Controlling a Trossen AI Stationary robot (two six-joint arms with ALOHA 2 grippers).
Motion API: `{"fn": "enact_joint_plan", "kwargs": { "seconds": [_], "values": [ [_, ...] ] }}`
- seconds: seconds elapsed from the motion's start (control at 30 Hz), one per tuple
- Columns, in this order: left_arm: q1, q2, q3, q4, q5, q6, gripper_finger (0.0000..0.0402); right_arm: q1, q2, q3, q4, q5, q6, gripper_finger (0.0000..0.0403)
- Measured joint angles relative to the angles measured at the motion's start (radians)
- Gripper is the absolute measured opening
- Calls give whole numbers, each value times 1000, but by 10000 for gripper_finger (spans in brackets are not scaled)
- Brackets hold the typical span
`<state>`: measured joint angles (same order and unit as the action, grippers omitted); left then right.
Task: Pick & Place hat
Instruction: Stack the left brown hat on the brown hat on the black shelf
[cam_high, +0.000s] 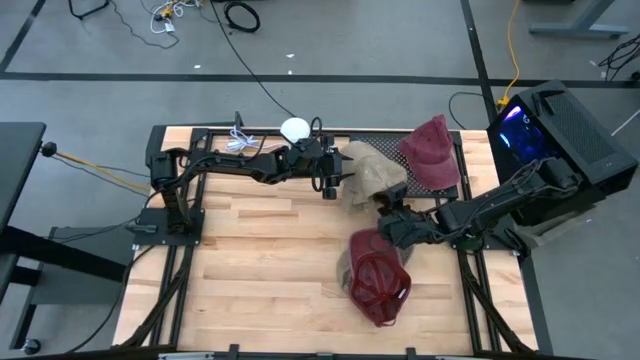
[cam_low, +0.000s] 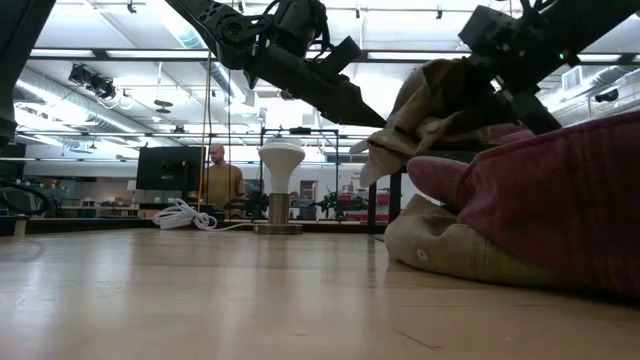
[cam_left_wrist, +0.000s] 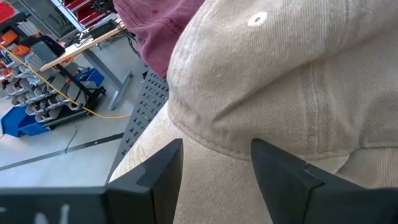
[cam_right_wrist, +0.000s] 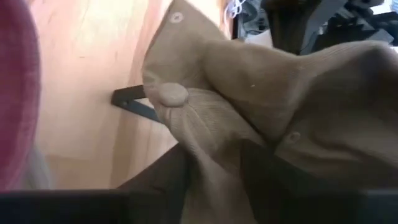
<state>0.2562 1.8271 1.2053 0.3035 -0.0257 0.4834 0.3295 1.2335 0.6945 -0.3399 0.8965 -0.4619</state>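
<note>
Pale planked wood with a smooth, faintly glossy finish across the table (cam_high: 270, 260) through the middle of the high view. Matt woven cotton twill, stitched eyelets and a cloth-covered button on the tan cap (cam_right_wrist: 261, 93); similar soft, slightly faded cloth on the maroon cap (cam_high: 380, 280) at lower centre. Matt black plastic on the left gripper's fingers (cam_left_wrist: 283, 171).

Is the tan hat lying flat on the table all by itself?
No, the tan hat hangs up in the air above the table, with the right gripper shut on its cloth.
</note>
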Motion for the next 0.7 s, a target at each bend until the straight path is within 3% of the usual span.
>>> {"fn": "enact_joint_plan", "kwargs": {
  "seconds": [0.2, 0.4, 0.7],
  "values": [
    [0, 0, 0, 0, 0, 10, 195, -2, 0, 0, 57, 5, 8, 13],
    [0, 0, 0, -4, 0, 55, 195, -2, -43, 0, 75, 134, 68, 7],
    [1, 0, 0, -34, 55, 145, 195, -4, -256, 0, 103, 224, 183, 3]
  ]
}}
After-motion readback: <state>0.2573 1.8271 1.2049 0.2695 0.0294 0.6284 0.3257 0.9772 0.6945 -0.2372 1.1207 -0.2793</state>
